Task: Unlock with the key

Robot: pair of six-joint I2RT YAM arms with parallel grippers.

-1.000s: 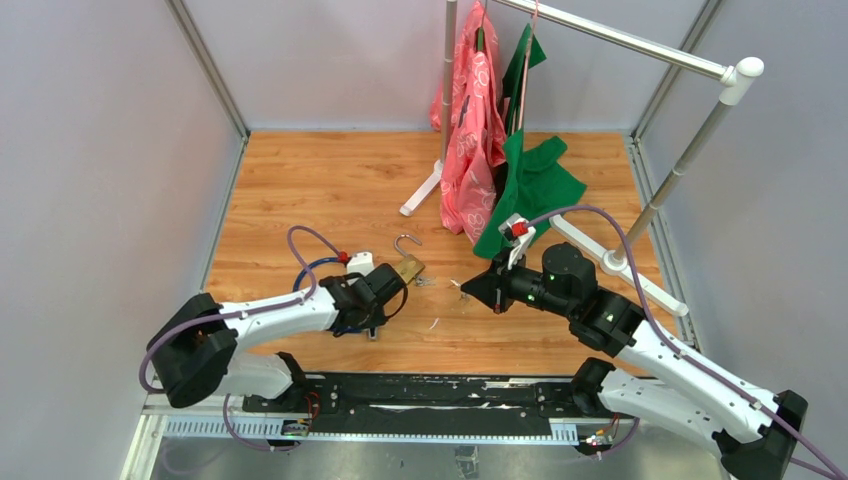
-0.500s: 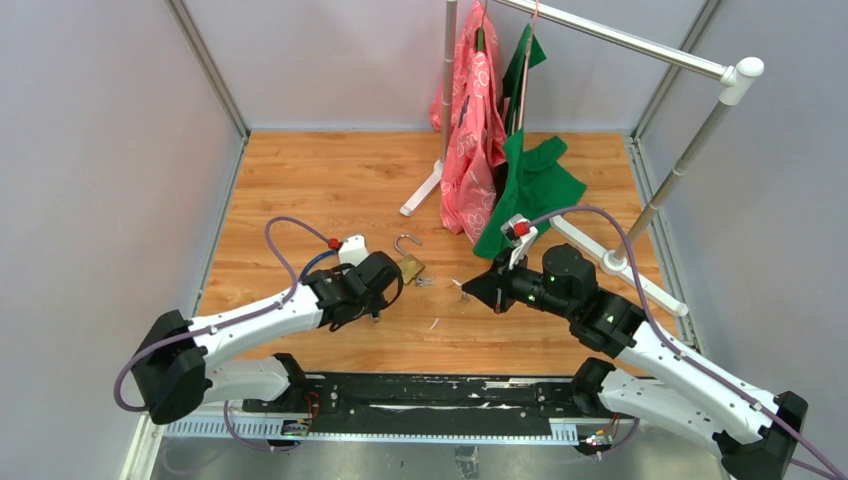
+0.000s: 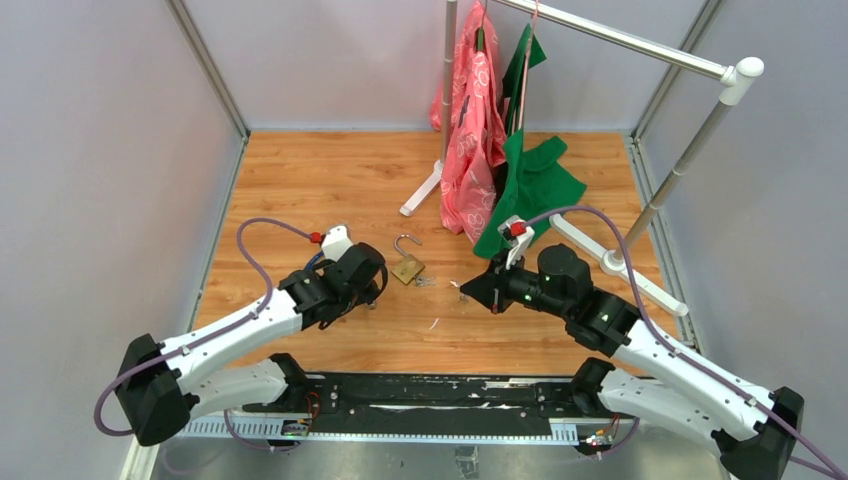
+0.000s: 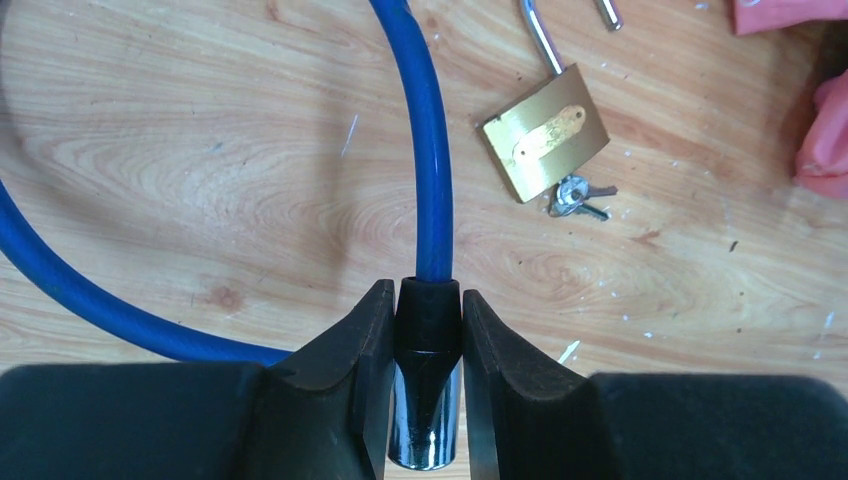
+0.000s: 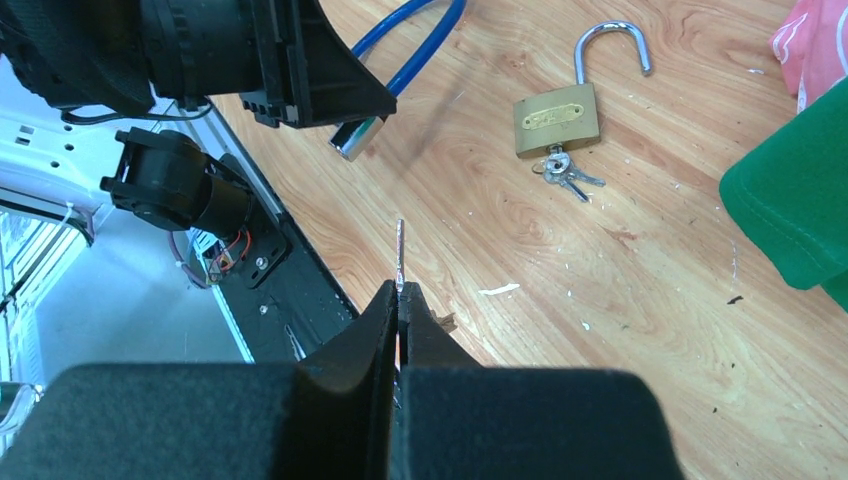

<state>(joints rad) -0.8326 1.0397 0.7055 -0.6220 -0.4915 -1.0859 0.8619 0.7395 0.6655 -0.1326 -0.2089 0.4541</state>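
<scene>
My left gripper point(image 4: 428, 300) is shut on the black-and-chrome barrel end point(image 4: 427, 400) of a blue cable lock point(image 4: 432, 180), held just above the wooden floor. In the top view it point(image 3: 360, 298) sits left of a brass padlock point(image 3: 407, 268). The padlock point(image 4: 545, 145) lies flat with its shackle open and a small bunch of keys point(image 4: 575, 195) at its base. My right gripper point(image 5: 398, 295) is shut on a thin silver key point(image 5: 400, 250) whose blade sticks out ahead, pointing toward the barrel end point(image 5: 358, 138). The right gripper point(image 3: 470, 288) is to the right of the padlock.
A metal clothes rack point(image 3: 640, 55) stands at the back right, with a pink garment point(image 3: 470, 130) and a green garment point(image 3: 535, 185) hanging to the floor. Its white foot point(image 3: 420, 195) reaches toward the padlock. Grey walls enclose the wooden floor point(image 3: 330, 180).
My left arm has moved up, lifting the cable lock's barrel end higher above the floor. The right arm and its key have barely moved.
</scene>
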